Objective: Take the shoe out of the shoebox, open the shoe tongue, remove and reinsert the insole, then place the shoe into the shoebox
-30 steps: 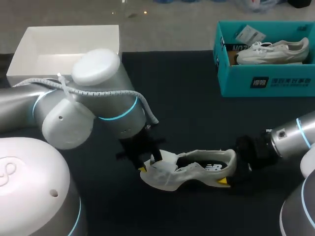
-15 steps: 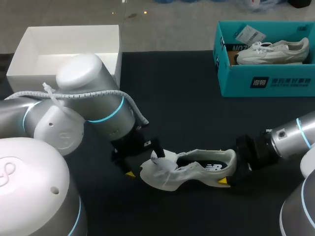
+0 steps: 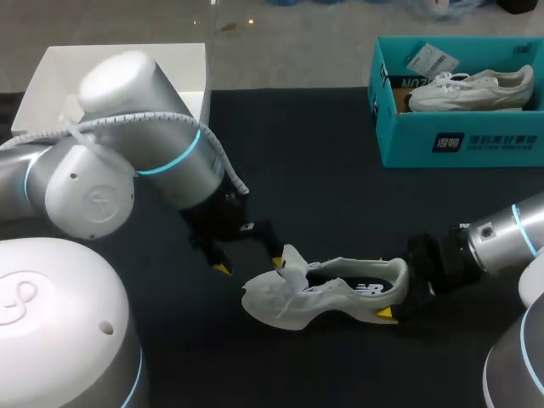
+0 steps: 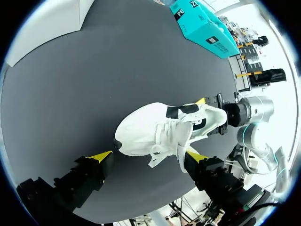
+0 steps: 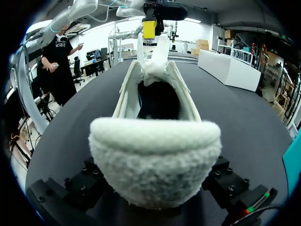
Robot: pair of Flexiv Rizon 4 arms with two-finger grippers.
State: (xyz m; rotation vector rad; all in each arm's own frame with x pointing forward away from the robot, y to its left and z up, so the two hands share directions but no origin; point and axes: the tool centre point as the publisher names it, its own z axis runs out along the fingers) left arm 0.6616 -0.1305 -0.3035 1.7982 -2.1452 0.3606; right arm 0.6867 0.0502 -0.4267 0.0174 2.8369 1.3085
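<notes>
- Table (image 3: pixel 323 153), black, lies under both grippers
- Shoebox (image 3: pixel 459 140) stands well beyond the right gripper (image 3: pixel 399 293)
- Shoe (image 3: pixel 327 293) sits on its sole, heel clamped in the right gripper
- Left gripper (image 3: pixel 249 265) is spread wide beside the toe

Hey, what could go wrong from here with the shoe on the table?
The tongue stands raised, but only one finger of the open left gripper touches it, so it may flop back over the opening. The right gripper clamps the shoe only at the heel, so a tug inside could twist the toe end sideways.
</notes>
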